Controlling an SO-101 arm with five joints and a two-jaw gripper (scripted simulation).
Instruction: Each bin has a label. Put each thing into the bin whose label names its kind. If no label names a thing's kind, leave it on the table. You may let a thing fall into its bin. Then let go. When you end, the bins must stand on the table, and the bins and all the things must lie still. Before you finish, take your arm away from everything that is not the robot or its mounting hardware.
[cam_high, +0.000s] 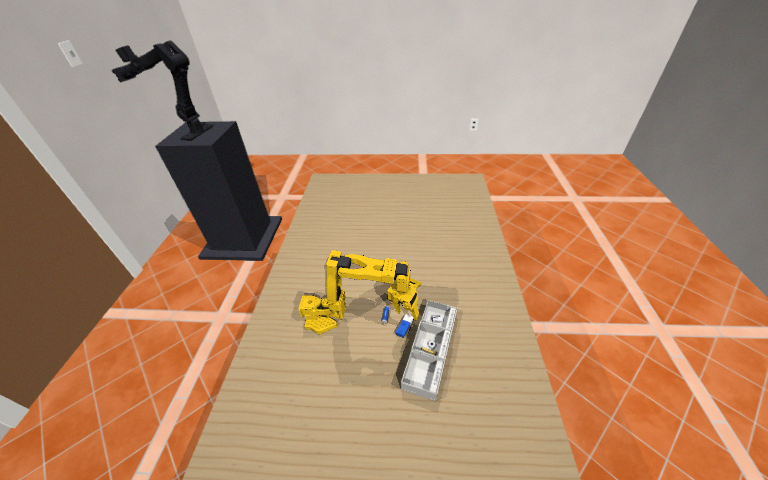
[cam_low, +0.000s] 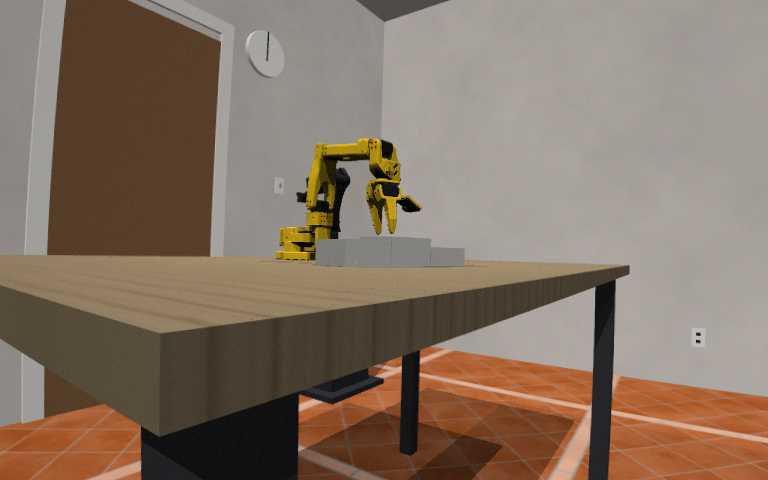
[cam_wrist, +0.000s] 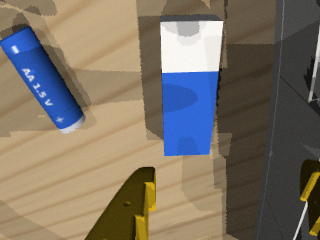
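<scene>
A blue and white block (cam_high: 402, 326) lies on the table just left of a row of three grey bins (cam_high: 430, 348). A blue battery (cam_high: 385, 314) lies a little further left. In the wrist view the block (cam_wrist: 190, 87) and the battery (cam_wrist: 43, 80) lie apart, with the dark bin wall (cam_wrist: 294, 94) to the right. My gripper (cam_high: 405, 308) hangs above the block, pointing down, partly open with nothing between the fingers. From the side it (cam_low: 385, 229) is raised just above the bins (cam_low: 390, 251). The far bin (cam_high: 437, 316) and the middle bin (cam_high: 430, 342) hold small things.
The near bin (cam_high: 421, 373) looks empty. My yellow base (cam_high: 320, 311) stands to the left on the table. A black pedestal with a dark arm (cam_high: 218, 192) stands on the floor beside the table's far left corner.
</scene>
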